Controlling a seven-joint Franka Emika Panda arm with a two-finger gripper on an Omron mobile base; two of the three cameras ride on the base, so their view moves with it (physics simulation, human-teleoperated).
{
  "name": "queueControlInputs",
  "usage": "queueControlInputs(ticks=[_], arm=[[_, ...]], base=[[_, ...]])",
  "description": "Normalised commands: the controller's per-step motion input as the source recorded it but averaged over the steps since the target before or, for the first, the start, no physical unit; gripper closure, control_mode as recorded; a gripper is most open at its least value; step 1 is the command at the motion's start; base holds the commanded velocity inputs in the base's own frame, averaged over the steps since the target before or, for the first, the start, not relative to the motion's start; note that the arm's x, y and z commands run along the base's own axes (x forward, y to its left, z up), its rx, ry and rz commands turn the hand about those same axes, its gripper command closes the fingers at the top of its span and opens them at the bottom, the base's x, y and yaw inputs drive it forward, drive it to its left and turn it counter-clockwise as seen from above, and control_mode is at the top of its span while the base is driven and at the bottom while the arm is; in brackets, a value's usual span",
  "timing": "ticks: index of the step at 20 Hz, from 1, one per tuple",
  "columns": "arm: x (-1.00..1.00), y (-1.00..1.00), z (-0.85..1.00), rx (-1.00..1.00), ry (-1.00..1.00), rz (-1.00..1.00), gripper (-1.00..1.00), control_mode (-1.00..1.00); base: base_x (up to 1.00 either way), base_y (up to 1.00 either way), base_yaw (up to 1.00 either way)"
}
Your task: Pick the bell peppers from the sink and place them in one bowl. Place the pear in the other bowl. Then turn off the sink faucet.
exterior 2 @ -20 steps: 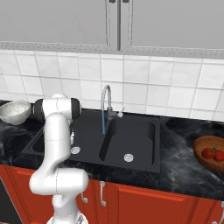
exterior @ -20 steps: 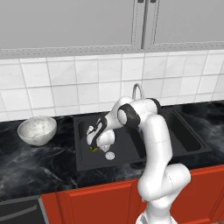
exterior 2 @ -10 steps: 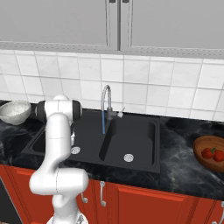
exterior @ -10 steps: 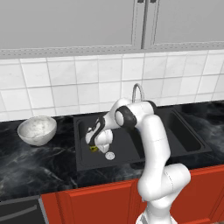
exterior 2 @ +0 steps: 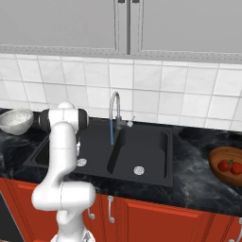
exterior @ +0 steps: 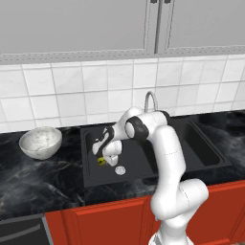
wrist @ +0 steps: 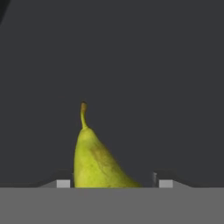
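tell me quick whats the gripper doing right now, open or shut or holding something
Gripper: down in the left basin of the sink, jaws either side of the pear; whether they have clamped on it cannot be told.

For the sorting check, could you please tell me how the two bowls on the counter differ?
The white bowl is speckled grey inside and holds nothing; the wooden bowl is brown and holds red peppers. The white bowl sits left of the sink, the wooden bowl right. Both are wide, round and upright.

pear (wrist: 97, 162): yellow-green, stem up | sink (exterior: 143, 165): black, left basin
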Motion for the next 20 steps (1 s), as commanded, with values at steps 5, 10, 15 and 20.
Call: queueControlInputs(ticks=[5,10,15,20], arm=[[-0.01,-0.09,0.05,0.0,0.0,-0.01,1.0,-1.0],[-0.1,-0.31,0.31,0.0,0.0,-0.01,1.0,-1.0],[-0.29,-0.2,0.6,0.01,-0.01,0.0,1.0,-1.0],[-0.3,-0.05,0.68,0.0,-0.07,0.0,1.0,-1.0]], base=[[0.0,0.0,0.0],[0.0,0.0,0.0],[0.0,0.0,0.0],[0.0,0.0,0.0]])
